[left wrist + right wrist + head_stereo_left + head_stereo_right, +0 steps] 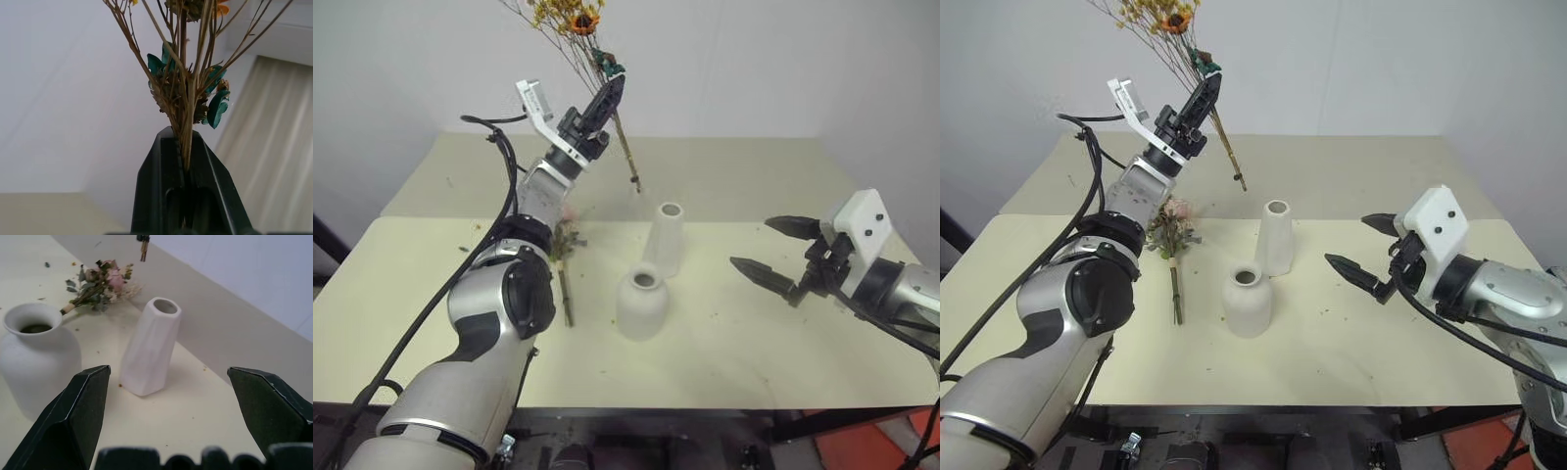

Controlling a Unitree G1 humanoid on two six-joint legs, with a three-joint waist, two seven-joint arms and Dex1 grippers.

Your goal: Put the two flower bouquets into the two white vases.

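While the left gripper clamped the yellow bouquet by its stems, held high w/ the ends hanging above the tall vase, prob. for insertion, the right gripper waited wide open; pink bouquet lay near the short vase.

One bouquet and two white vases on the cream table

The yellow bouquet, tiny yellow-orange dried blooms with a small sunflower on thin stems, hangs tilted in the air above and behind the tall vase, its stem ends clear of the table. The tall vase, slim and tapering, stands upright and empty. The short round-bellied vase stands just in front of it. The pink bouquet lies flat, left of the tall vase.
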